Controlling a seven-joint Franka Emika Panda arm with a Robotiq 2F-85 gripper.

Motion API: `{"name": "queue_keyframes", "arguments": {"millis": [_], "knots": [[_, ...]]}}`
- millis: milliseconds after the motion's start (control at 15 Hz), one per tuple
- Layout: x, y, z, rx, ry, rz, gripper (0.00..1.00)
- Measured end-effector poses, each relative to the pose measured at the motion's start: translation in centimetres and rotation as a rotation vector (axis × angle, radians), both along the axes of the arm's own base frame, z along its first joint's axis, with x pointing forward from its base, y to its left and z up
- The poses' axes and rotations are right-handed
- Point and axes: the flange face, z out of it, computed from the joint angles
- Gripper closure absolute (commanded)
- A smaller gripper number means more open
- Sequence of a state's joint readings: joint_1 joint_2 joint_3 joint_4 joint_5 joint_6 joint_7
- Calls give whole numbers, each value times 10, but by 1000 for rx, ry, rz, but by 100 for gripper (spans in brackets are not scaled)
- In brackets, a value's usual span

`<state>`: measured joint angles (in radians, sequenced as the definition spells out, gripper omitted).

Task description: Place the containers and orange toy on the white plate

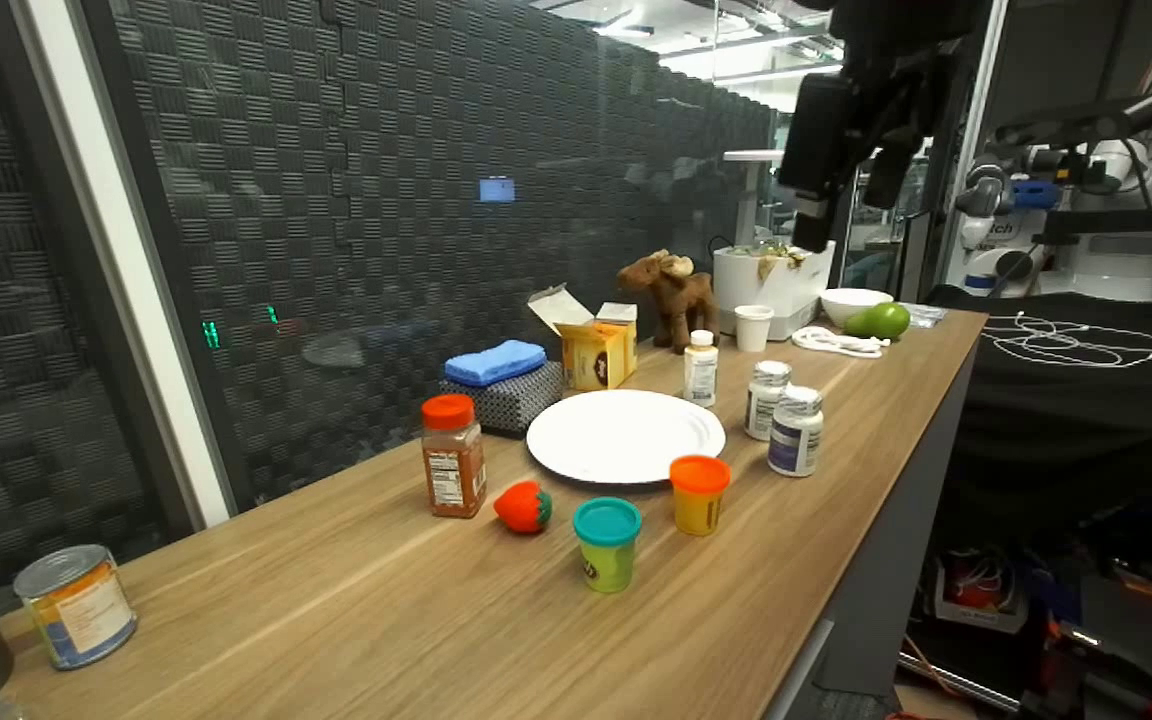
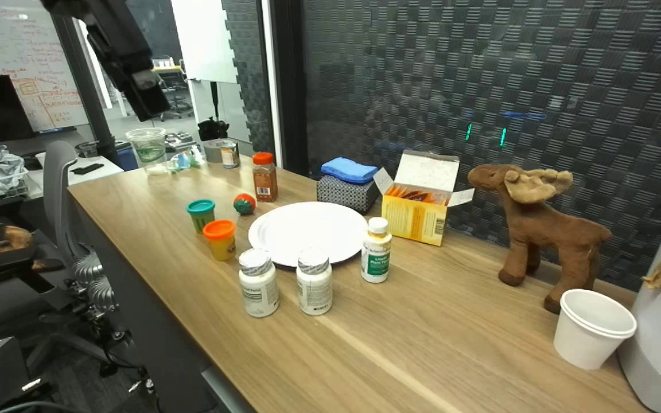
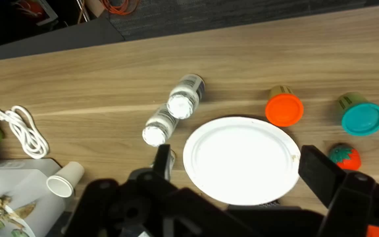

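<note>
The round white plate point(image 1: 626, 437) lies flat on the wooden table. Around it on the wood stand the containers: a brownish spice jar point(image 1: 454, 470) with a red lid, a green cup point(image 1: 607, 550) with a teal lid and a yellow cup point(image 1: 698, 500) with an orange lid. Between the jar and the green cup rests the orange toy point(image 1: 523, 507), round with a green leafy patch. High above the table hangs my gripper point(image 3: 234, 149), its fingers wide apart and nothing held; the plate shows far below between them. In the wrist view the gripper mostly hides the jar.
Two white pill bottles point(image 2: 259, 284) and a slimmer white bottle point(image 2: 376, 252) stand close by the plate. Behind it are a patterned box point(image 1: 511, 398) under a blue cloth, an open yellow box point(image 1: 601, 350) and a plush moose point(image 2: 543, 223). A can point(image 1: 78, 606) stands farther off.
</note>
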<state>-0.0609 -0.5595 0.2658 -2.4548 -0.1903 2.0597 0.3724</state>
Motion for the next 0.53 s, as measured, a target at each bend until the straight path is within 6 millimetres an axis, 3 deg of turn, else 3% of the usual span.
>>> {"name": "queue_keyframes", "arguments": {"millis": [267,533], "knots": [[67,15,-10,76,-38,87,0],[135,37,-45,166,15,176,0]]}}
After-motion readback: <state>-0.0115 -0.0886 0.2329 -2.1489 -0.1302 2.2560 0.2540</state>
